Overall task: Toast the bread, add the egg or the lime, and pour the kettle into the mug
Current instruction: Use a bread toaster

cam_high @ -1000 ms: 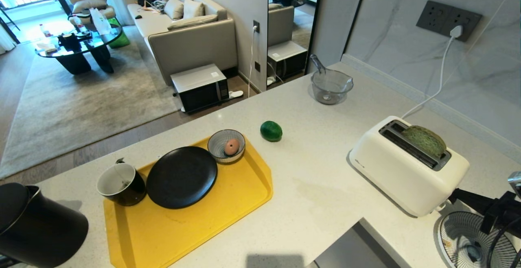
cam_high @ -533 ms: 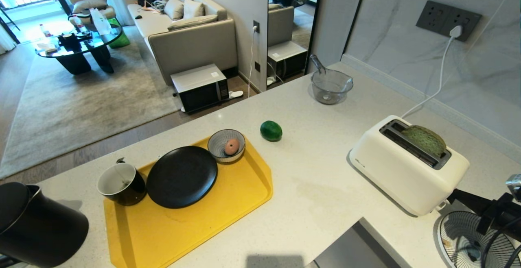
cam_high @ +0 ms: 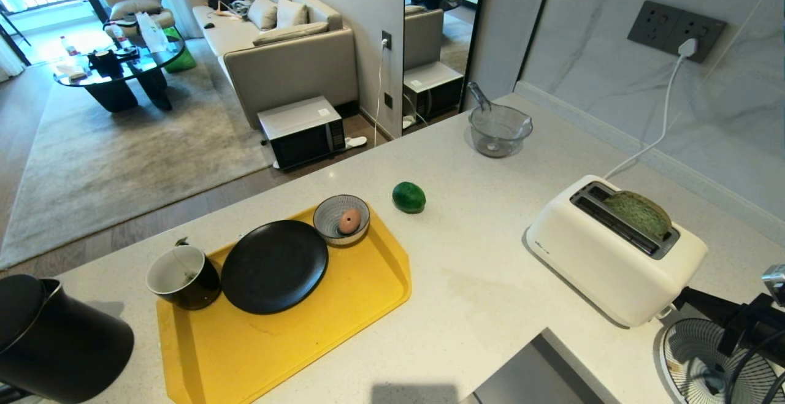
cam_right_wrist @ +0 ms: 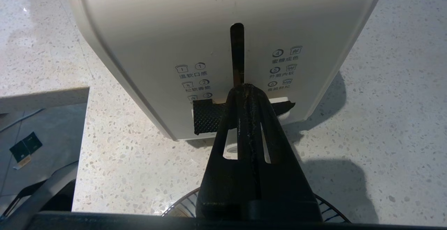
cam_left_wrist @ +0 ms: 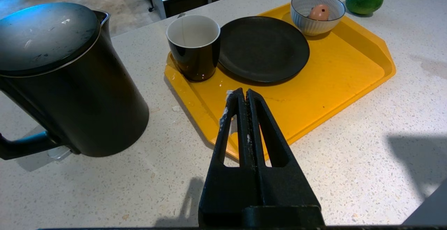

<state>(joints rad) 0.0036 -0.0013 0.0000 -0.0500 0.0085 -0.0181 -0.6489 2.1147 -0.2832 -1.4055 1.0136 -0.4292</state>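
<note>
The bread (cam_high: pixel 641 213) was seated in the far slot of the white toaster (cam_high: pixel 604 263), its top showing, the lever apparently being pushed for toasting. The right gripper (cam_right_wrist: pixel 247 87) was set at the lever slot, fingers pressed together, likely for pushing rather than grasping. The left gripper (cam_left_wrist: pixel 243 94) was parked over the yellow tray (cam_left_wrist: pixel 331 83), fingers pressed together, empty, beside kettle (cam_left_wrist: pixel 63 80) and mug (cam_left_wrist: pixel 193 48) on the bench (cam_high: pixel 490 281).

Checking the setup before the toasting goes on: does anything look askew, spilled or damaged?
Only small things. The bread leans at an angle in the toaster, half out. The toaster's lever is wrapped in black mesh tape. White crumbs lie by the tray corner. Nothing is spilled.
</note>
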